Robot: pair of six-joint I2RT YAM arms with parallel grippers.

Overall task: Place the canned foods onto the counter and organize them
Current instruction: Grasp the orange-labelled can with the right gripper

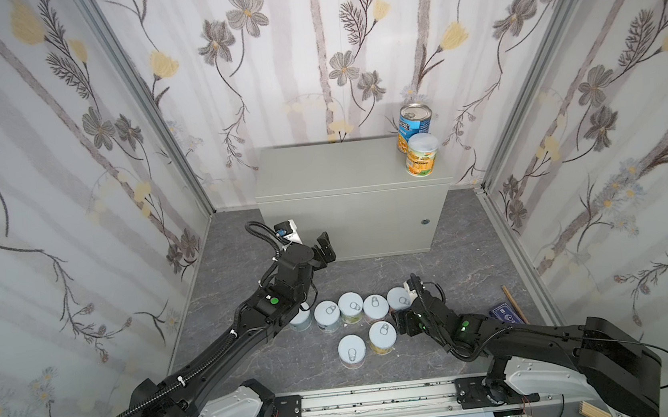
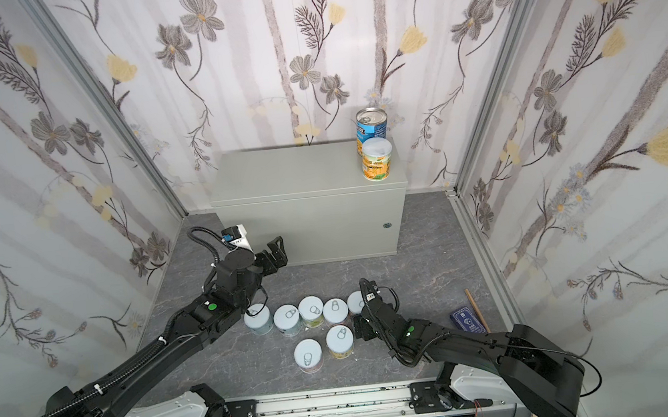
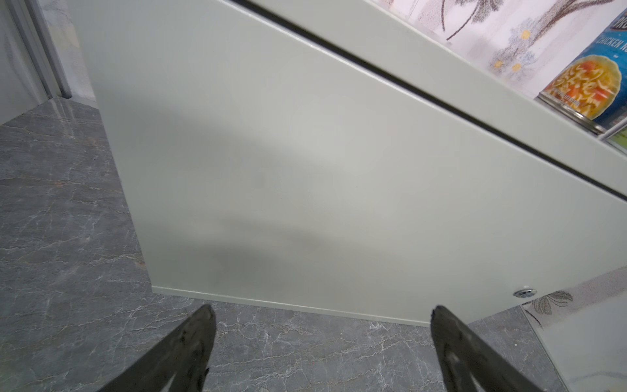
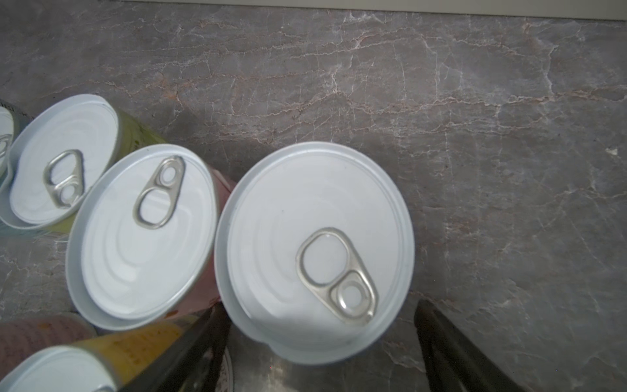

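Cans are split between two levels: a taller blue-labelled can with a metal top (image 1: 414, 124) and an orange-yellow can with a plastic lid (image 1: 421, 158) are stood just beside each other at the right end of the flat top of the light-grey metal box-shaped counter (image 1: 320, 169). Seven short pastel-labelled cans with white pull-tab lids (image 1: 351, 306) are grouped upright on the dark marbled grey floor (image 1: 434, 266) in front of it, five in a row and two nearer the robot's base. The left gripper (image 1: 323, 248) is seen wide open and empty before the counter's door; the noodle-soup picture on the blue label is shown only in its wrist view. The right gripper (image 4: 320, 309) is partly hidden under its own arm in both top views. In its wrist view the jaws are seen spread on either side of the right-end can of the row (image 4: 315, 251) — whether the fingers touch its wall cannot be told.
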